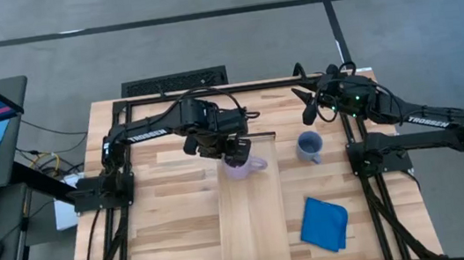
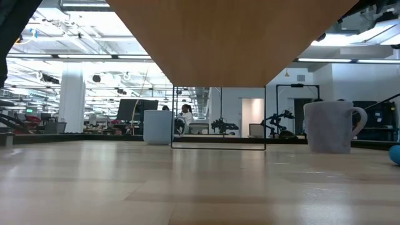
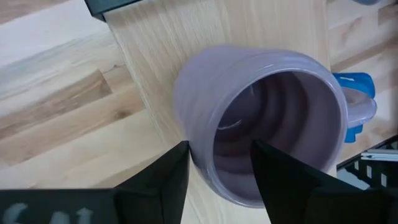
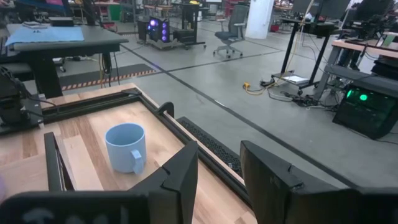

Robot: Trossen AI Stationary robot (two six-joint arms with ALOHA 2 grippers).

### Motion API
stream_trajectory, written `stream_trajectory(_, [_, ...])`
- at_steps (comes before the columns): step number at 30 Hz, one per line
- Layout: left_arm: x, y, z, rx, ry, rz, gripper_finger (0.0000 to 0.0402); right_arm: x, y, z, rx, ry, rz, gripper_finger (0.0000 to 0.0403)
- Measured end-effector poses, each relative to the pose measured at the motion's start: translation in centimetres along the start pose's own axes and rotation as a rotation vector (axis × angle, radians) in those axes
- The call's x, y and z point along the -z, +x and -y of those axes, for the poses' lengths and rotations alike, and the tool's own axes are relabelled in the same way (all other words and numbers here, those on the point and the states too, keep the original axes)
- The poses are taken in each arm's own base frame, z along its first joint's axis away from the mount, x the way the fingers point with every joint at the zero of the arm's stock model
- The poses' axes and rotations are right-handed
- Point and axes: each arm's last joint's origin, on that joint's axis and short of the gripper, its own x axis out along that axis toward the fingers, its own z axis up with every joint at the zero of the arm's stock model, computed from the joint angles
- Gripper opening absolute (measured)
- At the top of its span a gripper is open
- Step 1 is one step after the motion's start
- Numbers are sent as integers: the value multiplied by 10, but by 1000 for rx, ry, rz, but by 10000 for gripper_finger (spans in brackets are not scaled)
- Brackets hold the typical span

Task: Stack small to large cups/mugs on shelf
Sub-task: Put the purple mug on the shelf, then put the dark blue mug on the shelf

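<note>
Mugs: purple (image 1: 244,167), grey-blue (image 1: 309,146).

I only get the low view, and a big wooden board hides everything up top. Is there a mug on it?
Observer: Yes. A purple mug stands at the far end of the shelf.
Operator: Ooh! Is a pincer grabbing it?
Observer: The left pincer is open over the mug's wall, with one finger inside and one outside.
</note>
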Motion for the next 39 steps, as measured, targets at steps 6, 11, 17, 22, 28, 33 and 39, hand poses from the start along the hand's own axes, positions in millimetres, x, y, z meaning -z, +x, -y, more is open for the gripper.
stream_trajectory(6, [1,0,0,6,-9,-18,163,0,0,0,0,0,0,143])
stream_trajectory(11, [1,0,0,2,-10,-9,163,0,0,0,0,-2,0,143])
stream_trajectory(17, [1,0,0,-3,-24,9,163,0,0,0,0,-3,0,143])
stream_trajectory(22, [0,0,0,-3,-23,11,163,0,0,0,0,-2,0,143])
stream_trajectory(28, [1,-3,-1,8,-19,-2,163,0,0,0,0,-23,0,143])
stream_trajectory(33, [0,-23,-10,41,-22,53,162,0,0,0,0,-26,-1,143])
stream_trajectory(39, [2,-50,-23,40,57,221,162,0,0,0,0,-26,-1,143])
